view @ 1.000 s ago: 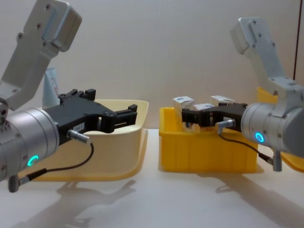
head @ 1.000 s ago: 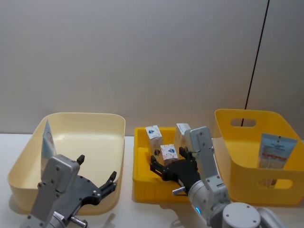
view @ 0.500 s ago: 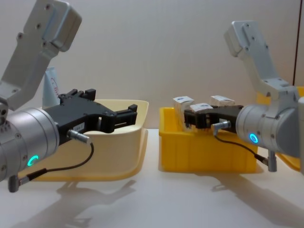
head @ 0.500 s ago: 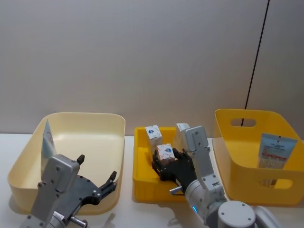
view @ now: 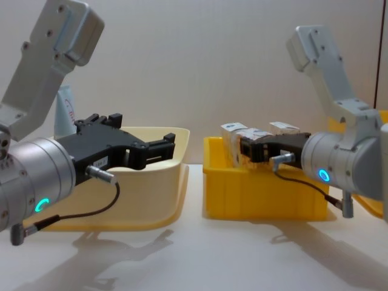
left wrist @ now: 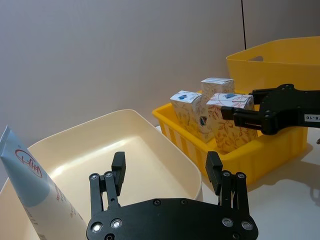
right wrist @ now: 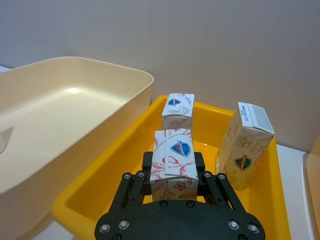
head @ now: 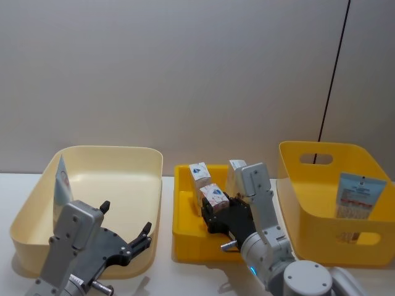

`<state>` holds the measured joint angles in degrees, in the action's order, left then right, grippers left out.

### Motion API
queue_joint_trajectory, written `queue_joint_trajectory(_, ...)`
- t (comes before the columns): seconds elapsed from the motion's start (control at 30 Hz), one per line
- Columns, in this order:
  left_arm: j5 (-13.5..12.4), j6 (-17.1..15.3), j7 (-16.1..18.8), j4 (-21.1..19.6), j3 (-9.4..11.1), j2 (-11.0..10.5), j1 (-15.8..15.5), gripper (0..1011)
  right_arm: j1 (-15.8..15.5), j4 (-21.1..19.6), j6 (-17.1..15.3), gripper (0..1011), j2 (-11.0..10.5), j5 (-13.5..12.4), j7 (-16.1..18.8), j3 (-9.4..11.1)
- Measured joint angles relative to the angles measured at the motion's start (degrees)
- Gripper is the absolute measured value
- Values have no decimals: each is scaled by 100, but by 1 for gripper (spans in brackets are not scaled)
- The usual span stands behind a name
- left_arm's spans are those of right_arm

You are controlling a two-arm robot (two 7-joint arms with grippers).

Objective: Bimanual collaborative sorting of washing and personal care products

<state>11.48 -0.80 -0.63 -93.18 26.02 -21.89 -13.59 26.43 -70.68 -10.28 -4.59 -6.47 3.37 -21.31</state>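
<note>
My right gripper (head: 216, 208) is shut on a small white carton (head: 212, 195) printed orange and blue, held inside the small yellow bin (head: 185, 229). The right wrist view has the carton (right wrist: 175, 147) clamped upright between the black fingers (right wrist: 148, 162). Two more cartons (right wrist: 178, 111) (right wrist: 245, 142) stand in that bin. A light-blue tube (head: 62, 182) leans at the left side of the cream bin (head: 133, 154). My left gripper (head: 125, 222) hovers open over the cream bin's near edge, holding nothing.
A larger yellow bin (head: 321, 154) with handle slots stands at the right and holds a tube with a grey-white text panel (head: 360, 195). The three bins stand side by side on a white table (view: 200, 254), against a plain wall.
The right gripper has lifted the carton a little and carried it slightly left, toward the cream bin. The left arm has not moved.
</note>
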Motion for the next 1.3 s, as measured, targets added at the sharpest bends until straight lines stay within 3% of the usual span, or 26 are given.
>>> queue_joint_trajectory(0.77,0,0,0,0,0,0,0,1000,-81,-468,1136,446,-174,153,4,261)
queue_joint_trajectory(1.1,0,0,0,0,0,0,0,1000,-249,-969,1693,448,-346,207,-174,624)
queue_joint_trajectory(1.3,0,0,0,0,0,0,0,1000,-425,-1261,1785,446,-439,223,-308,846)
